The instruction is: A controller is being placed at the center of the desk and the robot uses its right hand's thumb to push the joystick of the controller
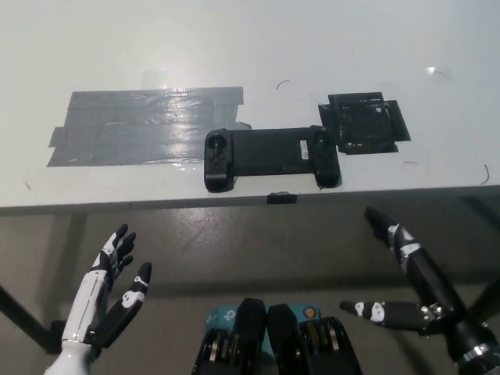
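Black controller (269, 156) lies flat near the white tabletop's (312, 47) front edge, between grey tape patch (144, 125) and black tape square (363, 123). Right hand (406, 289) hangs below the edge, well apart from controller, fingers spread, holding nothing. Left hand (113, 293) rests lower left, also spread.

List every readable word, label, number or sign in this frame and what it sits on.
None can be read.
controller: a small white mark on its face near the right grip, too small to read.
grey tape patch: no print visible.
black tape patch: no print visible.
white desk: only thin dark scratch marks, no writing.
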Robot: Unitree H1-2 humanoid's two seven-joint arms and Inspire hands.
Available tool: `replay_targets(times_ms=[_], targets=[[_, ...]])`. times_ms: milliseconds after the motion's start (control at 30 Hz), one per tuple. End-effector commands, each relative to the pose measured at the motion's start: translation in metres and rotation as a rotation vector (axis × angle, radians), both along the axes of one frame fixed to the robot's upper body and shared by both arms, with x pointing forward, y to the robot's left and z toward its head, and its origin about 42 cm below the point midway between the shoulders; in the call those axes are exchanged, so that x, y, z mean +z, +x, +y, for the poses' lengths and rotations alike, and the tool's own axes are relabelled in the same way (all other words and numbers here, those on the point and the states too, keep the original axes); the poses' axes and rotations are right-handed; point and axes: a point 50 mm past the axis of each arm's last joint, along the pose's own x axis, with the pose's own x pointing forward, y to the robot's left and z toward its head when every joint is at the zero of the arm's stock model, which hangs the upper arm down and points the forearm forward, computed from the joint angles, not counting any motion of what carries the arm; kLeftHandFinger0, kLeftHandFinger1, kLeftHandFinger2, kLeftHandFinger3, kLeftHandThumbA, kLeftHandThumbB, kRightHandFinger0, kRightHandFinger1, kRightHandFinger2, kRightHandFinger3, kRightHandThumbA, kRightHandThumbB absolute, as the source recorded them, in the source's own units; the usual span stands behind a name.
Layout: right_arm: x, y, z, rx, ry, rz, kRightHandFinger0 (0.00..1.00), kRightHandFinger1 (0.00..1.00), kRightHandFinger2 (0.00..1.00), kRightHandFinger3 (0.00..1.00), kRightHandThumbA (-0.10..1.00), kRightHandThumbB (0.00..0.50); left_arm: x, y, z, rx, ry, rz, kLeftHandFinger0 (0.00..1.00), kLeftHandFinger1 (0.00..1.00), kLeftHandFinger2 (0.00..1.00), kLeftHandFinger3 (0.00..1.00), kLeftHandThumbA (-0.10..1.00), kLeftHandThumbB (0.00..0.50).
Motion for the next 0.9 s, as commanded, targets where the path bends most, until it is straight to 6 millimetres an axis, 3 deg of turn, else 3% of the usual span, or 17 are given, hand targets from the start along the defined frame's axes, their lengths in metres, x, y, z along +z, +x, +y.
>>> replay_targets(times_ms=[0, 467, 867], targets=[[0.008, 0.005, 0.004, 0.037, -0.015, -0.083, 1.00, 1.00, 1.00, 1.00, 1.00, 0.361, 0.011, 0.003, 0.002, -0.011, 0.019, -0.045, 1.00, 1.00, 1.00, 1.00, 0.65, 0.120], [-0.001, 0.013, 0.007, 0.045, -0.053, -0.066, 1.00, 1.00, 1.00, 1.00, 1.00, 0.352, 0.011, 0.006, 0.003, -0.021, 0.007, -0.038, 1.00, 1.00, 1.00, 1.00, 0.69, 0.155], [-0.007, 0.013, 0.011, 0.061, -0.069, -0.036, 1.00, 1.00, 1.00, 1.00, 1.00, 0.362, 0.001, -0.006, 0.006, -0.010, -0.011, -0.011, 1.00, 1.00, 1.00, 1.00, 0.66, 0.144]])
